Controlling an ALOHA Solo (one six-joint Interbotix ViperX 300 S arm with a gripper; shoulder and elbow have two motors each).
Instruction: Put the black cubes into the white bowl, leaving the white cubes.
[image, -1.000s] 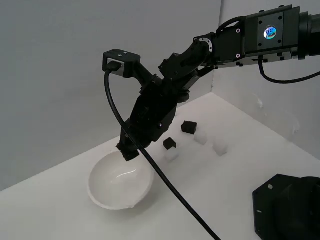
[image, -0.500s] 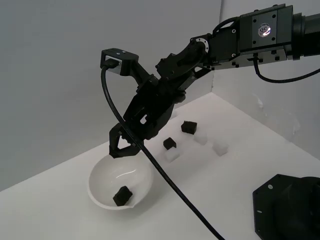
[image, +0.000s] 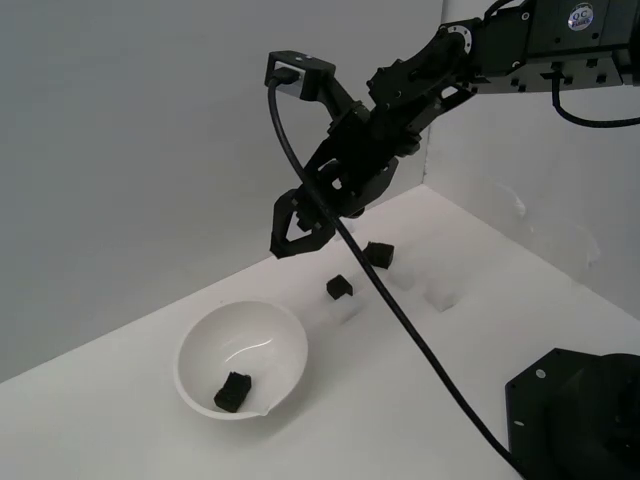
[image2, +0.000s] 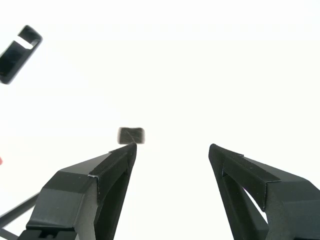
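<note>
Gripper (image: 290, 232) up in the air, above the table (image: 430, 370) and between the white bowl (image: 205, 345) and the cubes farther right; jaws spread wide, nothing held between them. Same wide gap in the wrist view (image2: 172, 150), with only bare white surface between the 2 black fingers (image2: 117, 160).

1 black cube (image: 232, 391) inside the bowl, resting on the bottom toward the near side. 2 more black cubes on the table, to the right of the bowl in the exterior view: 1 nearer the bowl (image: 340, 288), 1 farther right (image: 378, 254). In the wrist view, 1 dark cube (image2: 131, 135) just past the tip of a finger, blurred.

White cubes faint against the white table: 1 (image: 347, 312) just beside the nearer black cube, another (image: 440, 295) well to the right. Others too pale to tell for sure.
</note>
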